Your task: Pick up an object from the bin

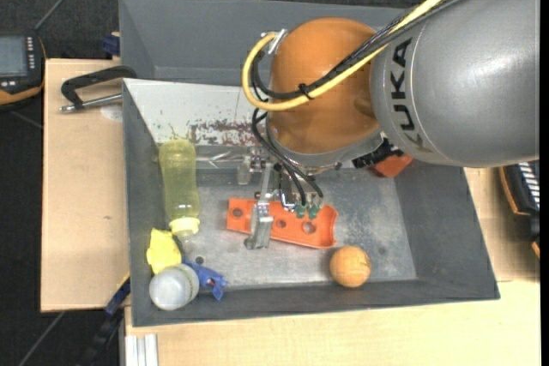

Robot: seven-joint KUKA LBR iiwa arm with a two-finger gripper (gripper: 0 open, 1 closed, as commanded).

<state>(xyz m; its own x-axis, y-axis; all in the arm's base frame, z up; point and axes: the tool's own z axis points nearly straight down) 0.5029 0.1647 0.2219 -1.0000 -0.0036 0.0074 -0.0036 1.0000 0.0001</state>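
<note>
The jaws hang low over the flat orange plastic piece (292,233) lying mid-bin (429,219), likely chosen since it sits clear of the ball (349,266) and bottle (177,180), though I cannot tell how wide they stand.

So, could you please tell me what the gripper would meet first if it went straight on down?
Most likely the flat orange plastic piece in the middle of the bin: the gripper points down right over it. Whether it already touches it is hard to judge from this angle.
</note>
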